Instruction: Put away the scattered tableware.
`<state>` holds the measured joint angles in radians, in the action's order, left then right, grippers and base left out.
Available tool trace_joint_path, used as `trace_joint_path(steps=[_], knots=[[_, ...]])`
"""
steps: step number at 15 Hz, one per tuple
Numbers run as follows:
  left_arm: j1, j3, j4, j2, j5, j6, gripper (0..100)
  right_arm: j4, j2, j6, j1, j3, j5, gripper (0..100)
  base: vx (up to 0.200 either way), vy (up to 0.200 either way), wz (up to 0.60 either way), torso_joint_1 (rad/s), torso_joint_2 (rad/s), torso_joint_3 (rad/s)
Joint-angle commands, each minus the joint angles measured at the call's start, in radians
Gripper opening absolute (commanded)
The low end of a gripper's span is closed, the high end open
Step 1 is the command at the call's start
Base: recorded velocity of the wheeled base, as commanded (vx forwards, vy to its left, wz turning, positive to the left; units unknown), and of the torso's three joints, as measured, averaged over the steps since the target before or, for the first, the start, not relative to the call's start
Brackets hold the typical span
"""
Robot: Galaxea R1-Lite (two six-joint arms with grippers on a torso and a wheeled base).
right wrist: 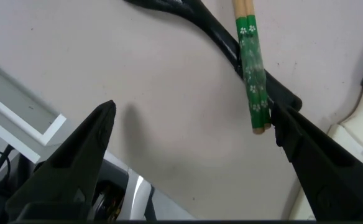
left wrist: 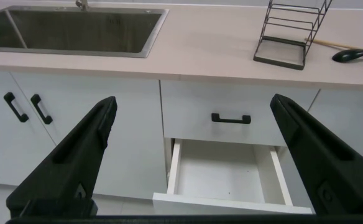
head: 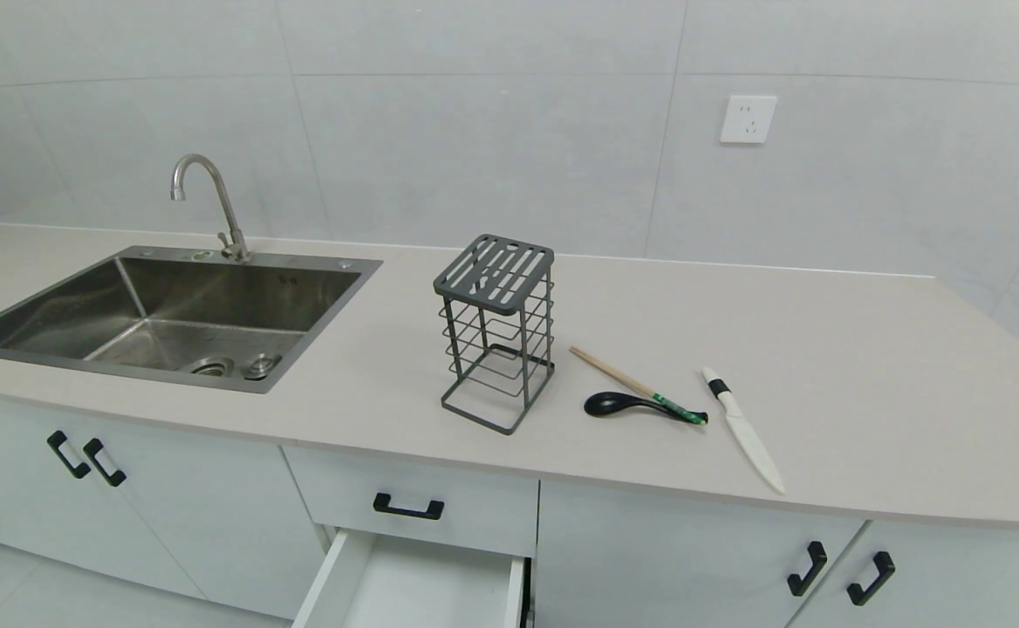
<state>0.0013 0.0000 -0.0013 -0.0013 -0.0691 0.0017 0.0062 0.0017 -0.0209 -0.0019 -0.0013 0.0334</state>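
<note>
- Right gripper (right wrist: 194, 111) is spread wide, holding nothing; the chopsticks (right wrist: 252, 74) cross the black spoon (right wrist: 222, 40) just beside one finger.
- Left gripper (left wrist: 194, 102) is likewise spread, facing the open drawer (left wrist: 222, 180).

Bright, diffuse light leaves only faint soft shadows on the countertop (head: 867, 366) (its front edge looks bowed).

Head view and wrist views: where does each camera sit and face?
Head: up high, looking forward and down at the counter, rack and knife.
Left wrist: low before the cabinets, facing the open drawer; open left gripper frames it.
Right wrist: over the counter, looking down at chopsticks and spoon; open right gripper shows.
Shared: head and left wrist both show rack and drawer.
</note>
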Motion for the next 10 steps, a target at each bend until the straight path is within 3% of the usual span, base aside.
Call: trace_joint_path(steps=[1, 4, 6, 10], knots=[[0.000, 0.000, 0.000, 0.001, 0.000, 0.000, 100, -0.002, 0.001, -0.001, -0.001, 0.000, -0.001, 100, 0.000, 0.000, 0.00, 0.000, 0.00, 0.000], [0.000, 0.000, 0.000, 0.001, 0.000, 0.000, 100, -0.040, 0.001, 0.041, 0.000, 0.001, -0.075, 100, 0.000, 0.000, 0.00, 0.000, 0.00, 0.000], [0.000, 0.000, 0.000, 0.001, 0.000, 0.000, 100, -0.242, 0.003, 0.052, -0.003, -0.006, -0.078, 100, 0.000, 0.000, 0.00, 0.000, 0.00, 0.000], [0.000, 0.000, 0.000, 0.001, 0.000, 0.000, 100, -0.115, 0.196, 0.078, 0.003, -0.207, -0.227, 100, 0.000, 0.000, 0.00, 0.000, 0.00, 0.000]])
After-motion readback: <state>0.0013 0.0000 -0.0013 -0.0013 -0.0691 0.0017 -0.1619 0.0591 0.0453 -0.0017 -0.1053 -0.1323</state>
